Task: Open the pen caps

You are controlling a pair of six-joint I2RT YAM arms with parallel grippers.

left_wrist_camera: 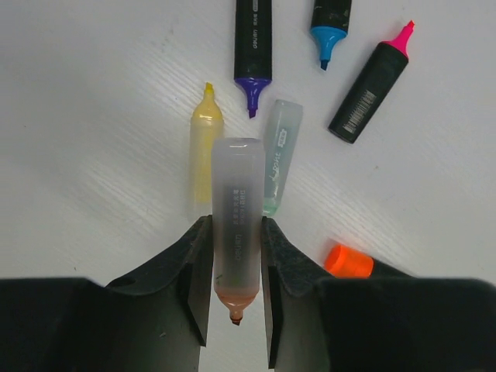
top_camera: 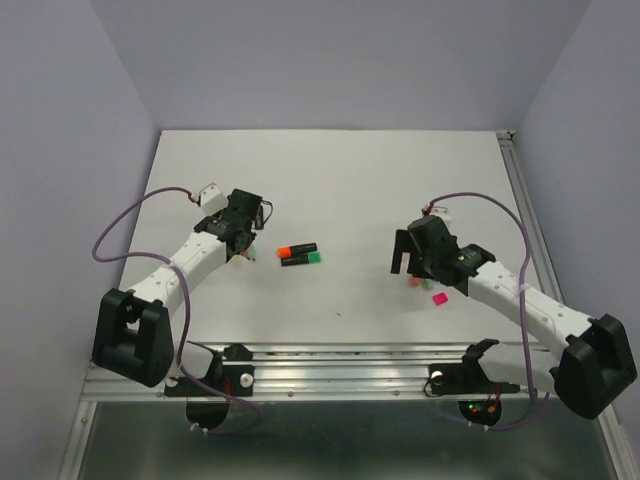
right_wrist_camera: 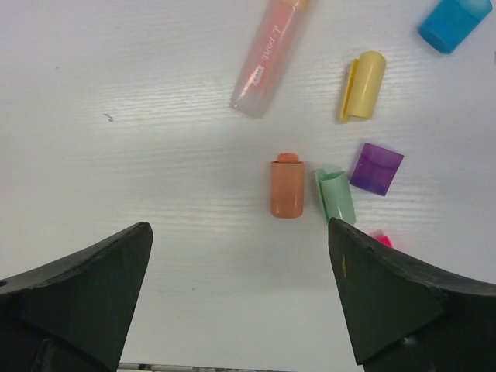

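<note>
The left claw (left_wrist_camera: 236, 232) grips an uncapped peach pen (left_wrist_camera: 237, 170), likely being carried to be set down; the right claw (right_wrist_camera: 239, 226) gapes empty above loose caps (right_wrist_camera: 287, 190).

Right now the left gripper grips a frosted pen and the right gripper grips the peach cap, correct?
No: the right gripper is open, with the peach cap lying loose ahead of it, per the right wrist view. The left gripper does grip the frosted pen.
</note>
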